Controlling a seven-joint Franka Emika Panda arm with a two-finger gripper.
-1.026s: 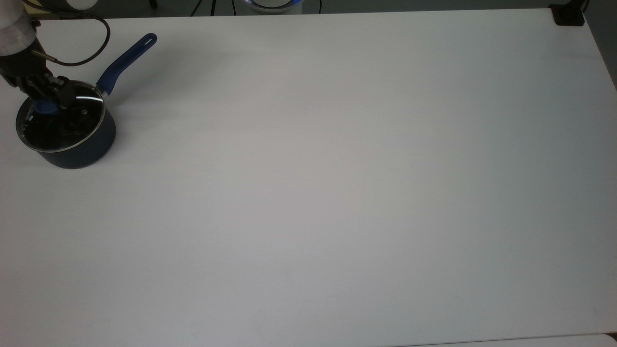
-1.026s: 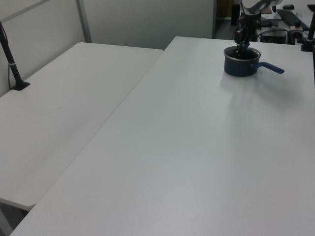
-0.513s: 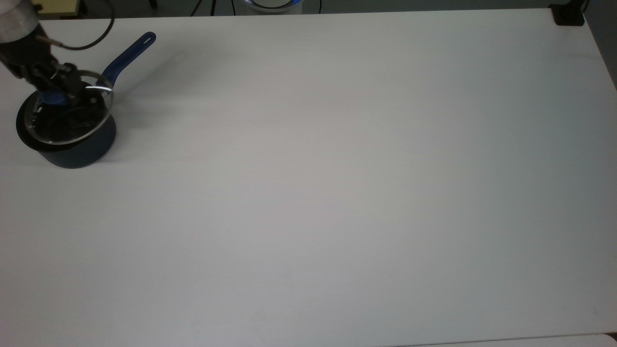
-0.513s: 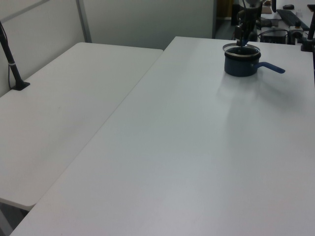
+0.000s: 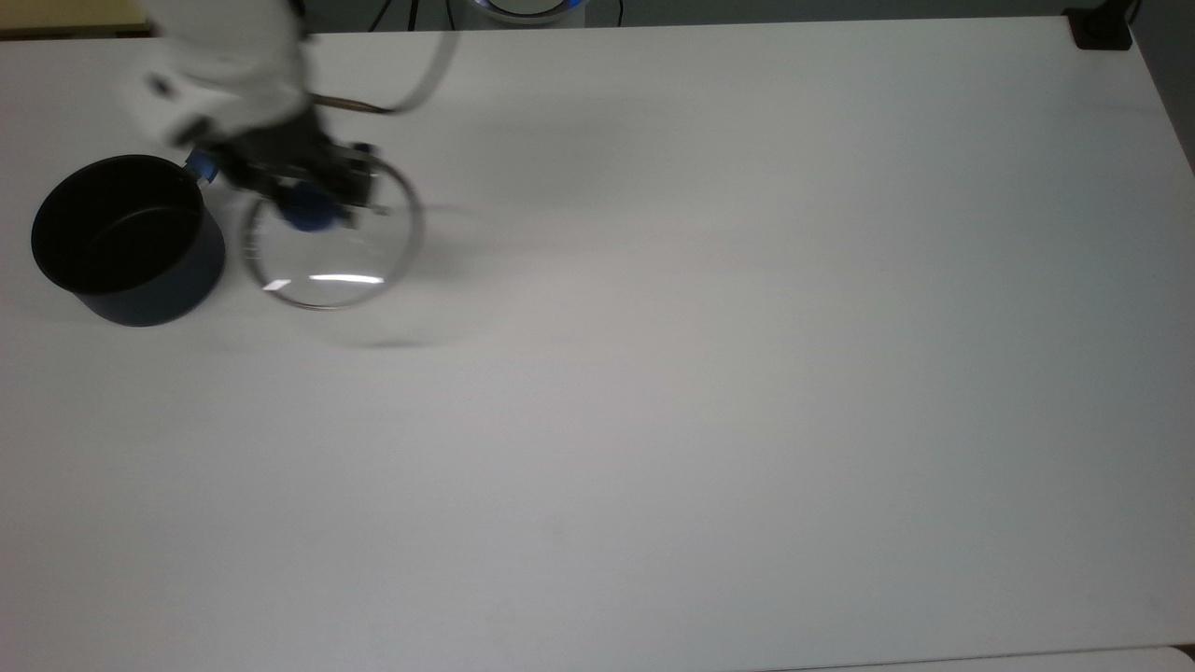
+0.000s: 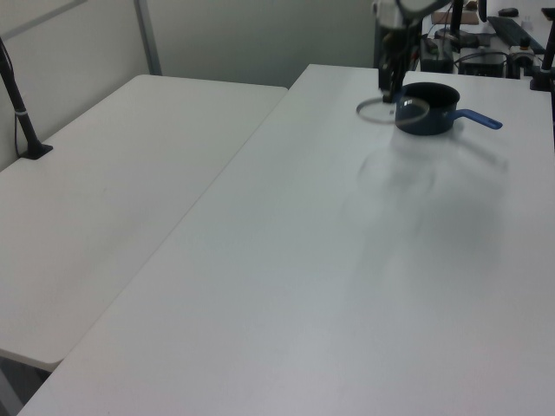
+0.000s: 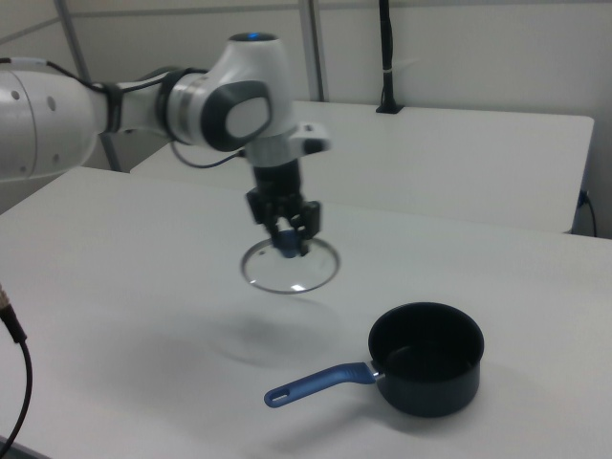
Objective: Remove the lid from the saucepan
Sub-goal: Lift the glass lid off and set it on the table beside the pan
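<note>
Gripping the lid [image 7: 289, 267] by its blue knob, my gripper [image 7: 288, 243] held it level in the air, clear beside the open saucepan [image 7: 426, 358], table [image 7: 143, 287] directly beneath.

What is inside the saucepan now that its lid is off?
The saucepan shows a bare black inside; the right view shows nothing in it, though its near wall hides part of the floor. The lid hangs in the gripper, clear of the pan, above the table.

I work in a lab or office room: plain white bench [image 5: 709, 392], a second table [image 6: 104, 191] alongside, grey partition walls [image 6: 251, 39], clamped camera poles [image 7: 386, 57].
</note>
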